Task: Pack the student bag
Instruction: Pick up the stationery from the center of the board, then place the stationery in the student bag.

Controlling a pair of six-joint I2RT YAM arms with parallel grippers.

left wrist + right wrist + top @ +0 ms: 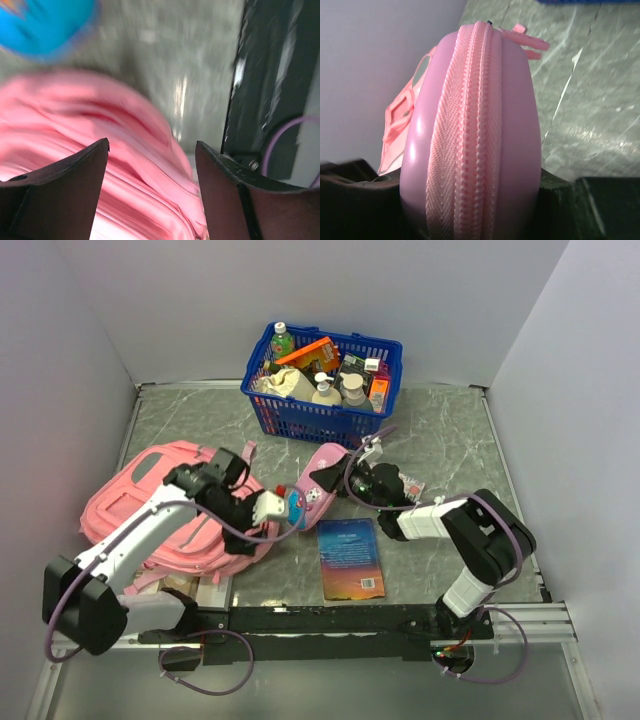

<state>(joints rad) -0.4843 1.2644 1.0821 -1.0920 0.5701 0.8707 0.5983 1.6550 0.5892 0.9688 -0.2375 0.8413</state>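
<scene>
- Left gripper (152, 145): fingers spread wide, nothing between them; wrist view is motion-blurred.
- Student bag (140, 505) lies slumped directly under and behind the left fingers; its pink fabric fills the gap between them but shows no contact with either pad; judged: the open jaws hover there to catch a fold or hold the mouth open for loading.
- Blurred blue shape beyond the left fingertips; cannot tell what it is.
- Right gripper (470, 200): fingers pressed on the two flat sides of the pencil case (475, 100); zip seam runs up the middle, facing the wrist camera; judged: a side pinch keeps the case edge-on, slim enough to slide into an opening.
- Case sticks out past the right fingertips toward the left fingers; its far end is near them; cannot tell if touching.
- Bag opening not visible in any view; judged: the case is not yet inside.
- Book (350, 558) lies flat on the table (450, 440), near both grippers and ungripped; basket (300, 418) of items well beyond the right fingers.
</scene>
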